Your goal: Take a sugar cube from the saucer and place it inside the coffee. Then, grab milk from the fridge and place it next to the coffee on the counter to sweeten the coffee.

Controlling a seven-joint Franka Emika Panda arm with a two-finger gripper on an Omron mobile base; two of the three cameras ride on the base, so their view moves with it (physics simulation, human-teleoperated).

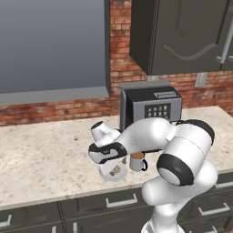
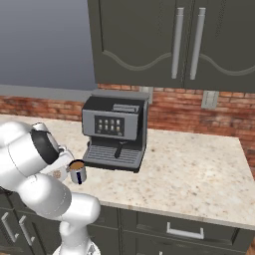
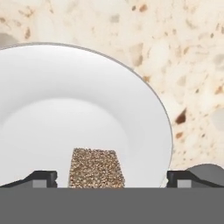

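Claw (image 3: 112, 178) spread wide over saucer (image 3: 52, 100), sugar cube (image 3: 96, 168) between its tips, no readable writing

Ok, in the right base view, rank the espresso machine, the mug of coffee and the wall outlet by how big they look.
1. Espresso machine, by far the largest.
2. Mug of coffee, which sits nearer the camera.
3. Wall outlet, close to the mug in apparent size and farther back, so the last two ranks are unsure.

I see flat, even rendered light, soft shadows, no glare; edges look slightly coarse, and the saucer (image 3: 87, 109) shades gently.
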